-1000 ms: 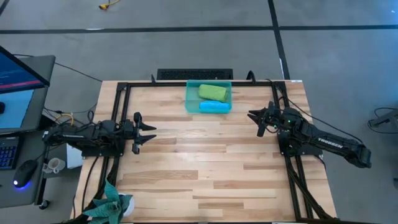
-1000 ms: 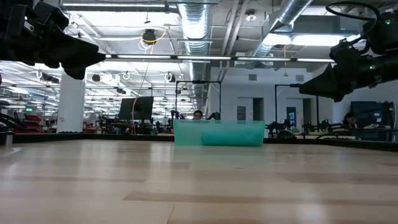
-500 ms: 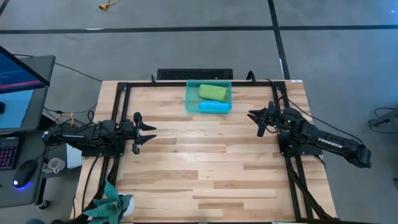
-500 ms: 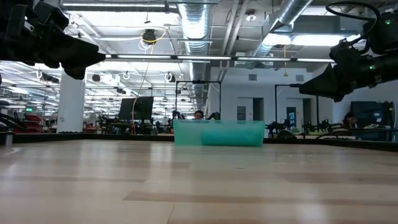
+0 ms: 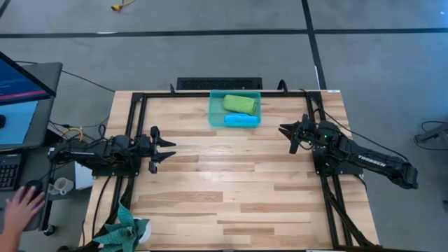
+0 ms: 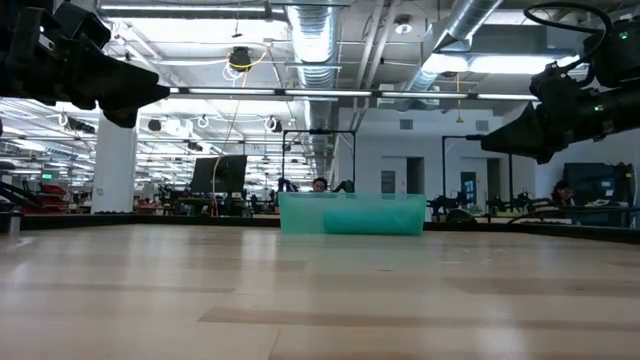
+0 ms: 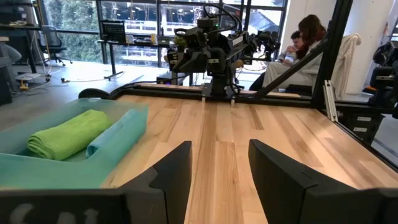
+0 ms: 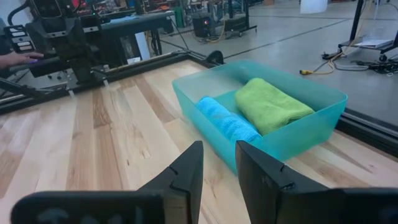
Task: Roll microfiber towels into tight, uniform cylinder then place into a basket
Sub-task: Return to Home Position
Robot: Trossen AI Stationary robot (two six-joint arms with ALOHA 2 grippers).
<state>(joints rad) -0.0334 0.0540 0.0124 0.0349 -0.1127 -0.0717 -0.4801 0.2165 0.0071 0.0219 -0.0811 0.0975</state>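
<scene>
The room is a wide open workshop hall with exposed ceiling ducts [image 6: 310, 40], strip lights and rows of desks far behind, over a grey concrete floor [image 5: 210, 49] crossed by dark lines. A pale plank table [image 5: 231, 189] with a black frame fills the middle, its wood bare apart from the basket and a potted green plant at the near left corner. The left arm lies along the table's left edge, its left gripper [image 5: 172, 150] raised off the wood and pointing inward with fingers spread apart and nothing between them. The right arm lies along the right edge, and its right gripper [image 5: 285, 138] faces the other way, its fingers parted by a narrower gap, also empty. The basket [image 5: 212, 108] sits at the middle of the far edge, well apart from both grippers. Inside it the green towel [image 5: 239, 103] lies rolled on the far side and the blue towel [image 5: 240, 120] rolled beside it on the near side, the two touching. A person's hand [image 5: 21, 208] rests at a side desk left of the table.
</scene>
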